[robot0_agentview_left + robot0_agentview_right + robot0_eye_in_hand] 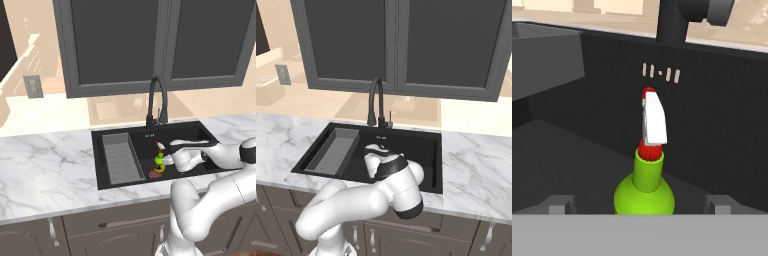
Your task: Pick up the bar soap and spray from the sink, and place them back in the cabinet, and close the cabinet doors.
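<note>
Arm folded low over the bench edge, forearm reaching into the sink. Claw fully open, a tip on either side of the spray, holding nothing. One spray, upright on the sink floor in front of the faucet; yellow label, text unreadable. One bar soap flat just beside the spray.

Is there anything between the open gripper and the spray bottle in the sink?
Nothing visible. In the hand view the spray stands upright between the gripper's open fingertips, with only bare black sink wall behind.
</note>
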### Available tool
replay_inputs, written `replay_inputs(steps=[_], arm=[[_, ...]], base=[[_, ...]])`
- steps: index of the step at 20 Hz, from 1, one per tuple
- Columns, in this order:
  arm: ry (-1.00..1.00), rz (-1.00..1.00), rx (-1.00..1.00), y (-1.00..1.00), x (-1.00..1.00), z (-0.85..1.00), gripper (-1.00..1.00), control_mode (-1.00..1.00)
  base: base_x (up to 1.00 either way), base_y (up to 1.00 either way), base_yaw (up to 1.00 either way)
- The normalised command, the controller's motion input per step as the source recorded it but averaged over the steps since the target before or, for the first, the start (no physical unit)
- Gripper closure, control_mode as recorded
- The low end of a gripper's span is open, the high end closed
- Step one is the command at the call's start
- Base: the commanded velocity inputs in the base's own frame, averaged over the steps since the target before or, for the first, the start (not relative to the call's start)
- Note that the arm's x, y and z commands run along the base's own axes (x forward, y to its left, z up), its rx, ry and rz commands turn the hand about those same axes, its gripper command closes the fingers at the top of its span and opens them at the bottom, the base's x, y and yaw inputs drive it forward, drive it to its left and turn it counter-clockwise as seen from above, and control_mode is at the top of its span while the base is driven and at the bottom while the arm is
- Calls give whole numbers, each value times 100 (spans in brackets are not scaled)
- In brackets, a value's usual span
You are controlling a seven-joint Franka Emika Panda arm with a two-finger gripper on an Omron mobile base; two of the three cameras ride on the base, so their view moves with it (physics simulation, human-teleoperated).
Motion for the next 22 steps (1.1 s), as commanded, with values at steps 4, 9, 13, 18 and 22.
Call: replay_inputs(steps=[4,9,13,18,22], arm=[[0,0,0,0,4,-9,-100,-100],[0,1,0,0,4,-5,-100,-100],[0,2,0,0,0,-3,-100,-100],[0,1,0,0,2,0,-100,-100],[0,2,0,0,0,0,-100,-100]], base=[[0,0,0],[0,0,0],[0,0,0],[0,0,0],[0,0,0]])
